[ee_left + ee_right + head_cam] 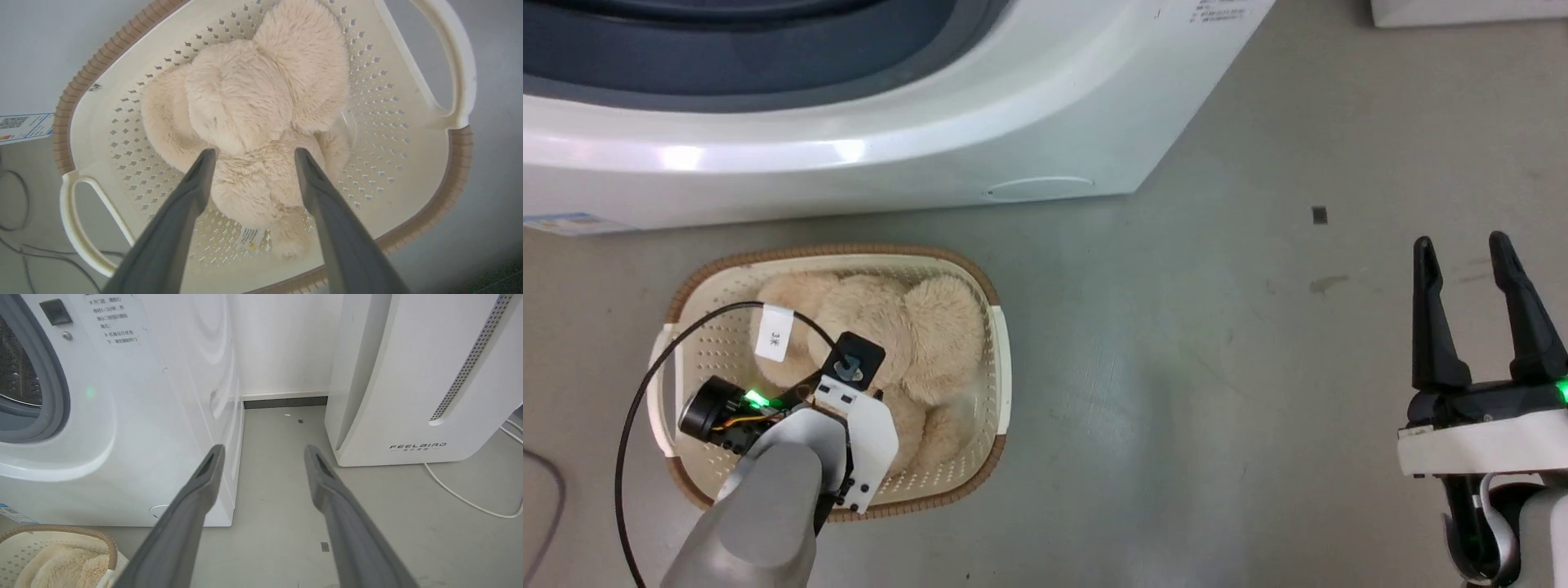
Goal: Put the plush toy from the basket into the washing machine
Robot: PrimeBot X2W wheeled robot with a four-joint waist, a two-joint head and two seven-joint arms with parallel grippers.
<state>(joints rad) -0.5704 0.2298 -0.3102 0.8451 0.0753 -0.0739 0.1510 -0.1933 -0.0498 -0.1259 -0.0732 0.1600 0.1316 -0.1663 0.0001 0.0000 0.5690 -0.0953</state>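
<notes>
Bottom centre of left wrist view: left gripper (pixel 254 151), open and empty, poised directly above the plush toy (pixel 245 94) lying in the basket (pixel 408 171), long axis running up-frame between the 2 fingers (pixel 184 212). Right gripper (pixel 1460 241) open, lower right, well apart. Washing machine (pixel 849 155) along the top.

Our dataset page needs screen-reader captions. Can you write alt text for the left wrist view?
The left gripper, its two dark fingers spread apart, points at the cream plush toy lying in the perforated basket, one fingertip at each side of its body. The basket stands on a grey floor.
</notes>
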